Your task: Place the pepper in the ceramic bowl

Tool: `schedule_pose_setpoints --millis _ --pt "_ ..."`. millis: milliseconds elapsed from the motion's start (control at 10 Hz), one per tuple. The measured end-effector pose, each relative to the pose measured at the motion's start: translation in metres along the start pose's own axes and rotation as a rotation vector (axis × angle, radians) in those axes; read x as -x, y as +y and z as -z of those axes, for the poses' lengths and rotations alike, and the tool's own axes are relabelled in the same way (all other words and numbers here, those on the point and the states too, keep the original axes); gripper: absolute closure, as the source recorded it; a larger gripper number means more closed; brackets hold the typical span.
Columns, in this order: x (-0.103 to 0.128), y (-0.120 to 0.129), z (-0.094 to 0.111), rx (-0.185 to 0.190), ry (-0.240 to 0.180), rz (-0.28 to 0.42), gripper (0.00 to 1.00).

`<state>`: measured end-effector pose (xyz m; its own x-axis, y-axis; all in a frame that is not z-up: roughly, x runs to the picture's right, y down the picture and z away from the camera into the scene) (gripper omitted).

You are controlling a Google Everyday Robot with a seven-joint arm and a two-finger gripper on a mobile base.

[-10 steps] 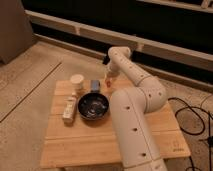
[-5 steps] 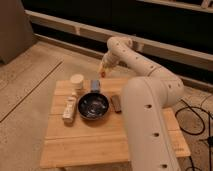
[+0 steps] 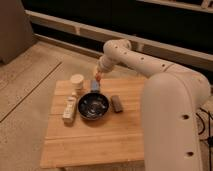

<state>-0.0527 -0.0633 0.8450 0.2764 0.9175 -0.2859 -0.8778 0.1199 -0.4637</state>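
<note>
The ceramic bowl [image 3: 93, 106] is dark, glossy and round, and sits on the wooden table [image 3: 95, 140] left of centre. My gripper [image 3: 99, 75] hangs above the table's far edge, behind the bowl and over a blue-grey block [image 3: 95, 86]. It is shut on the pepper [image 3: 98, 77], a small red-orange piece that sticks out below the fingertips. The pepper is in the air, apart from the bowl.
A cream cylindrical cup [image 3: 77, 81] stands at the far left of the table. A pale elongated object [image 3: 69, 109] lies left of the bowl. A dark grey rectangular block [image 3: 117, 104] lies right of it. My large white arm [image 3: 175, 115] fills the right side.
The gripper with the pepper has shifted a little left and up. The arm's lower part now fills more of the right side.
</note>
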Motion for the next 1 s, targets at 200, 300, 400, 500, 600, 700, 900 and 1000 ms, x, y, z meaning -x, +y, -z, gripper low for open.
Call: schedule_pose_setpoints --millis 200,300,400,500,600,700,900,1000 --pt "-0.026 0.028 0.001 0.032 0.023 0.029 1.0" --pt "-0.041 0.036 0.0 0.044 0.043 0.025 1.0" --pt "-0.053 0.037 0.0 0.05 0.062 0.016 1.0" --pt "-0.054 0.036 0.001 0.051 0.064 0.013 1.0" --pt "-0.054 0.038 0.0 0.052 0.065 0.014 1.0" --pt "-0.054 0.039 0.0 0.054 0.065 0.016 1.0" --pt "-0.053 0.04 0.0 0.055 0.064 0.016 1.0" --pt "-0.059 0.045 -0.008 0.065 0.076 0.02 1.0"
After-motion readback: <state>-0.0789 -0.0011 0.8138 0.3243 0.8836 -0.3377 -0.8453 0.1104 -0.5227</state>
